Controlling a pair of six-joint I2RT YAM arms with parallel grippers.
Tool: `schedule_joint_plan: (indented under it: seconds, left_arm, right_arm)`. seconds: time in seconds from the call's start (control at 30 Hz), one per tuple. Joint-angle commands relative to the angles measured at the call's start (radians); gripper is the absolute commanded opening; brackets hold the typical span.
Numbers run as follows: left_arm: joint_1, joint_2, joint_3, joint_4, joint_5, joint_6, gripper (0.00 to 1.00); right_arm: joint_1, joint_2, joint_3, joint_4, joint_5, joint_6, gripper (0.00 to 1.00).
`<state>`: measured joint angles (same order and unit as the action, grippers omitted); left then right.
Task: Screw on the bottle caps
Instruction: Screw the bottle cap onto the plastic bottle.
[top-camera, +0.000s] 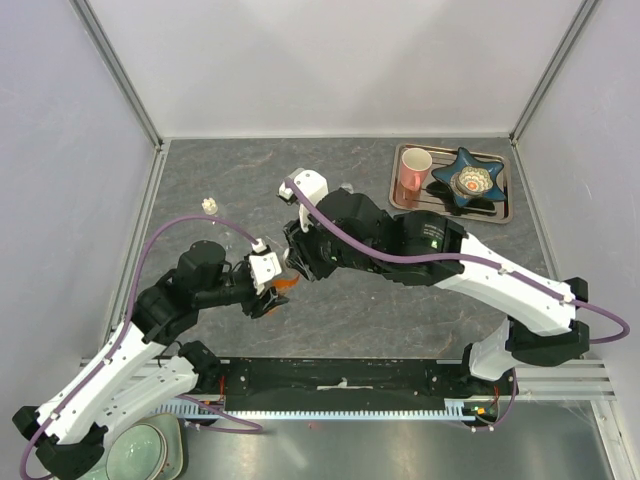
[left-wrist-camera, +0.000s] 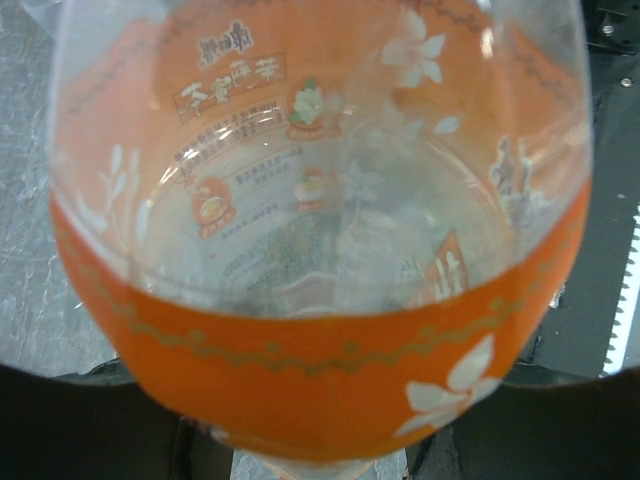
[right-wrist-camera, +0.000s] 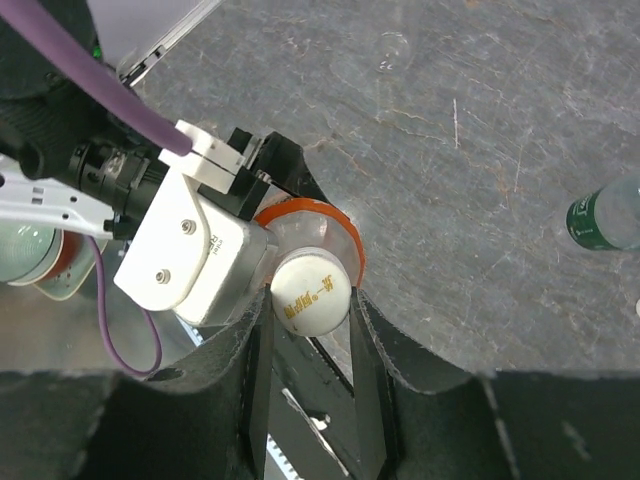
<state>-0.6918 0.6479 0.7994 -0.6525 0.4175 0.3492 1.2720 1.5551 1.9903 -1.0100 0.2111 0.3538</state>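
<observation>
Currently the right gripper (right-wrist-camera: 311, 308) is parted only narrowly and pinches the white cap (right-wrist-camera: 312, 285) from both sides. The cap sits on the neck of the orange bottle (left-wrist-camera: 320, 380). The left gripper (top-camera: 277, 288), about half open, clamps that bottle's body. You cannot see whether the thread has caught. Keep the cap square to the neck, press lightly while you turn, and hold the bottle firm so it does not spin. The green-label bottle (right-wrist-camera: 605, 215) lies well apart from the orange bottle.
</observation>
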Motion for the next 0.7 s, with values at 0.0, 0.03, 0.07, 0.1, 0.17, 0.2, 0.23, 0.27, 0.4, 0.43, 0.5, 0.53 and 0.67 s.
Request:
schedule_joint_plan:
  seconds: [0.0, 0.03, 0.07, 0.1, 0.17, 0.2, 0.23, 0.27, 0.4, 0.43, 0.5, 0.53, 0.67]
  left_arm:
    - [-0.003, -0.025, 0.09, 0.284, -0.003, -0.004, 0.02]
    - [-0.003, -0.027, 0.084, 0.301, -0.009, -0.013, 0.02]
    - [-0.003, -0.022, 0.083, 0.307, -0.011, -0.019, 0.02]
    - [-0.003, -0.021, 0.081, 0.313, -0.008, -0.038, 0.02]
    - [-0.003, -0.019, 0.077, 0.323, -0.002, -0.052, 0.02]
    - [-0.003, -0.019, 0.073, 0.324, 0.007, -0.061, 0.02]
    - [-0.003, -0.021, 0.069, 0.33, 0.009, -0.064, 0.02]
    - [-0.003, -0.022, 0.067, 0.333, 0.012, -0.068, 0.02]
    - [-0.002, -0.033, 0.066, 0.34, 0.021, -0.088, 0.02]
    - [0.0, -0.034, 0.066, 0.341, 0.021, -0.09, 0.02]
    - [0.003, -0.036, 0.067, 0.344, 0.02, -0.096, 0.02]
    - [0.003, -0.037, 0.067, 0.343, 0.018, -0.098, 0.02]
    - [0.005, -0.042, 0.064, 0.346, 0.021, -0.099, 0.02]
  right_arm:
    - [0.021, 0.083, -0.031, -0.148, 0.043, 0.094, 0.13]
    - [0.023, 0.086, -0.027, -0.145, 0.05, 0.1, 0.13]
    - [0.021, 0.092, -0.024, -0.141, 0.06, 0.105, 0.15]
    - [0.021, 0.094, -0.019, -0.134, 0.062, 0.109, 0.22]
    - [0.021, 0.099, -0.005, -0.127, 0.067, 0.106, 0.27]
    - [0.023, 0.102, 0.013, -0.121, 0.06, 0.103, 0.34]
    - [0.023, 0.105, 0.024, -0.113, 0.057, 0.097, 0.39]
    - [0.023, 0.109, 0.042, -0.11, 0.053, 0.091, 0.41]
    - [0.023, 0.112, 0.082, -0.091, 0.054, 0.074, 0.48]
    - [0.021, 0.112, 0.087, -0.085, 0.059, 0.071, 0.48]
    - [0.023, 0.111, 0.094, -0.081, 0.066, 0.07, 0.49]
    - [0.021, 0.109, 0.096, -0.073, 0.062, 0.068, 0.5]
    - [0.021, 0.094, 0.093, -0.064, 0.07, 0.067, 0.51]
